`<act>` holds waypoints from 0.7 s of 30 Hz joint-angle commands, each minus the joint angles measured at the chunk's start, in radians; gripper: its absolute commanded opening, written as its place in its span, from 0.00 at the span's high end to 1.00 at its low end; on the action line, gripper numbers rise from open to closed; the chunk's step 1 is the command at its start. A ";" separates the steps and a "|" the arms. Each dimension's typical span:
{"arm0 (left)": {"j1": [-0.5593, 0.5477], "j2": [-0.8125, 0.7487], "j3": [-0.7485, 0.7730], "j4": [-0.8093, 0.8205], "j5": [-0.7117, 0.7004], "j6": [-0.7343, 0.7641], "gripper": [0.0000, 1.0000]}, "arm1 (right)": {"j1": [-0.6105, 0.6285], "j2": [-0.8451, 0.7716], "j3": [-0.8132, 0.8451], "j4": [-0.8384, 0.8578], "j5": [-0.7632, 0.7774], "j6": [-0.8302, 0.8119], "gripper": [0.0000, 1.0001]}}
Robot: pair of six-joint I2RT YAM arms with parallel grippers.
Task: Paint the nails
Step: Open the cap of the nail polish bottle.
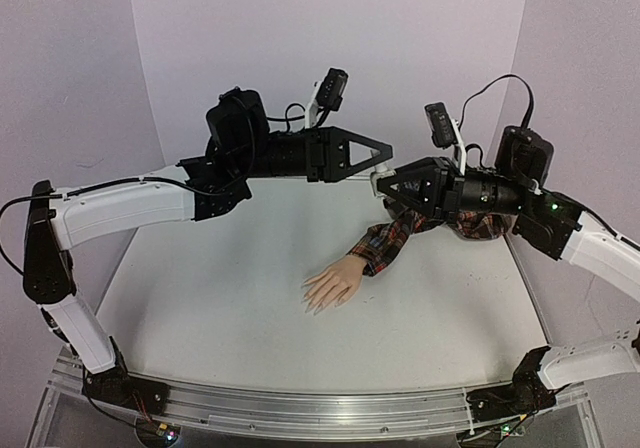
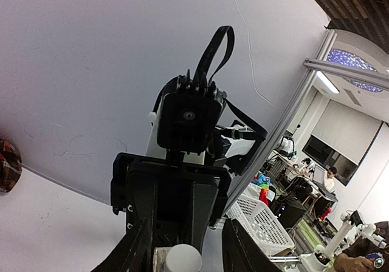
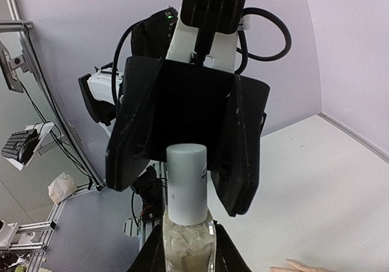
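Closest to the right wrist camera is a little clear bottle (image 3: 187, 244) with a tall white cap (image 3: 186, 184). The right gripper (image 1: 390, 184) has its two fingers pressed tight on the bottle, one on each side. It holds the bottle up in the air with the cap pointing away. The left gripper (image 1: 378, 152) comes from the other side and faces it. Its two black fingers (image 3: 243, 144) stand on either side of the white cap, very near it. I cannot tell if they squeeze the cap or just sit beside it.

Down on the white table (image 1: 200, 308) lies a pretend hand (image 1: 335, 283), the colour of skin. It lies flat, with its fingers a little spread and pointing toward the near left. A red checked sleeve (image 1: 395, 240) covers its wrist and runs back under the right arm. The nails (image 1: 312, 304) are at the fingertips, tiny and pale, almost the same colour as the fingers. They are too small to tell if there is paint on them. The hand is near the middle of the table, lower than both grippers and well apart from the bottle
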 commanded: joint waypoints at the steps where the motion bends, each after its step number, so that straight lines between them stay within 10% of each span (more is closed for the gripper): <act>1: -0.002 -0.030 0.045 -0.042 0.024 0.038 0.63 | 0.001 0.008 0.052 0.058 -0.028 0.001 1.00; 11: -0.002 -0.046 0.081 -0.223 -0.095 0.144 1.00 | 0.001 0.007 0.061 0.046 0.105 -0.008 1.00; 21: -0.019 0.062 0.326 -0.598 -0.860 0.097 1.00 | 0.102 0.091 0.142 -0.152 0.892 -0.332 1.00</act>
